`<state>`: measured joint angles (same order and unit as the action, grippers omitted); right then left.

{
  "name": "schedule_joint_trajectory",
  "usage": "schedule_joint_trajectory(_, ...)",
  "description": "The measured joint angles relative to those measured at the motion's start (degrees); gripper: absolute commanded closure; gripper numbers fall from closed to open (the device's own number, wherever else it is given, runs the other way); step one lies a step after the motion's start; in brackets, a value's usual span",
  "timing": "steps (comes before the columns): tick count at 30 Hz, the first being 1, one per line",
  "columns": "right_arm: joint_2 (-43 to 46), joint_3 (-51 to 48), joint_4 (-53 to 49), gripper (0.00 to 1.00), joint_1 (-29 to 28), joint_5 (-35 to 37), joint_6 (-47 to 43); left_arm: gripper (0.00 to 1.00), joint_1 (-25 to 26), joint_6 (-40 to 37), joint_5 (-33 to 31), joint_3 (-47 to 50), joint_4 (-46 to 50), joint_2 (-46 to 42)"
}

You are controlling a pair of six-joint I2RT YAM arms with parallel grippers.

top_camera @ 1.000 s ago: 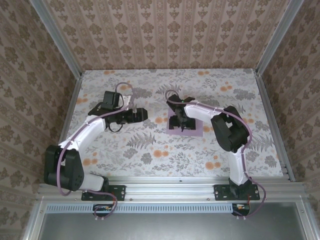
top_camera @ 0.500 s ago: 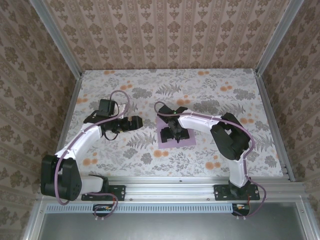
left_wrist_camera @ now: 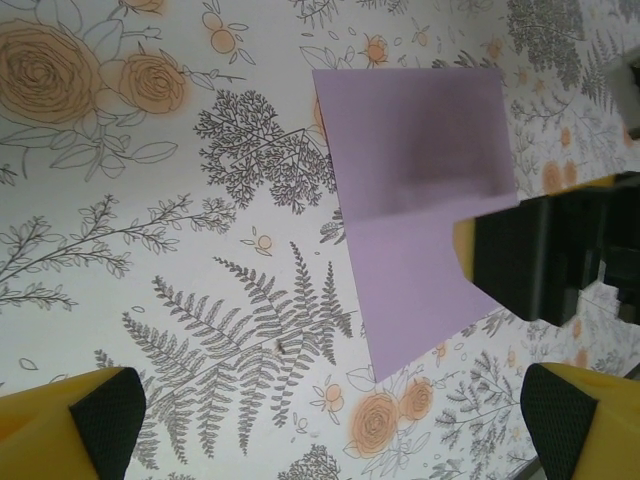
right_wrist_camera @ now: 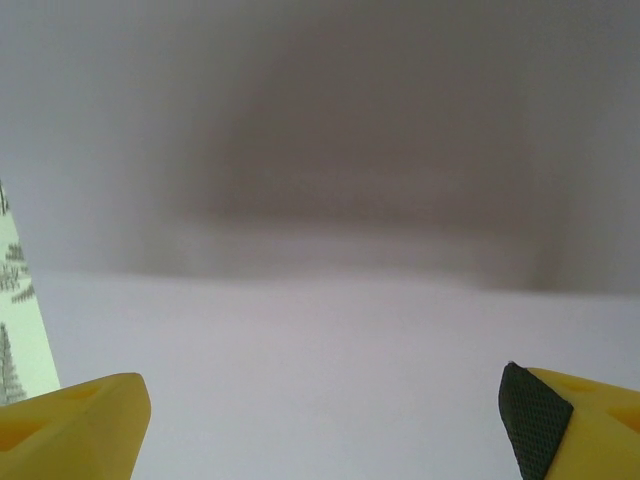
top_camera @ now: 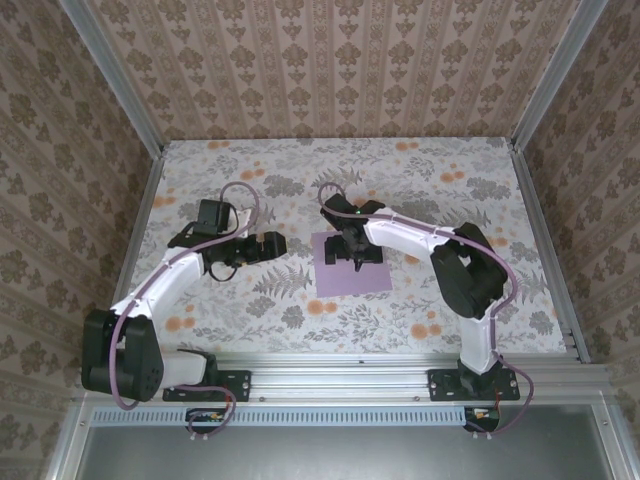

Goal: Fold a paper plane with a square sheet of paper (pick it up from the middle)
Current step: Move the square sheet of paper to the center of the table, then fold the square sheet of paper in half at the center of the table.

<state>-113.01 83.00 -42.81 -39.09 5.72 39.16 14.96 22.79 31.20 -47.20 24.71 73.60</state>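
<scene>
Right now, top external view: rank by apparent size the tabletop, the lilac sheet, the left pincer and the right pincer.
1. tabletop
2. square sheet of paper
3. left pincer and right pincer: they look about alike, both smaller than the sheet, so I won't rank them against each other.

Paper sheet [top_camera: 350, 278] leftward (and nearer)

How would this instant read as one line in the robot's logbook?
square sheet: lying on table | right hand: open, close above sheet's middle | left hand: open, left of sheet, not touching
</scene>
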Motion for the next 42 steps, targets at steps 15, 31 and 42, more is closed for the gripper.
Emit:
schedule_joint_trajectory(15,-5.38,1.31,0.42,0.10,-0.07,0.39,-0.39,0.00,0.00,1.01,1.25,0.11,-1.99,0.04)
schedule_joint_trajectory(31,-7.50,4.28,-0.76,0.20,-0.68,2.60,-0.42,0.00,0.00,0.98,1.64,0.15,-1.99,1.68)
schedule_joint_trajectory(42,-7.58,4.55,0.59,0.45,-1.27,3.08,-1.25,0.00,0.00,0.98,1.64,0.33,-1.99,1.84)
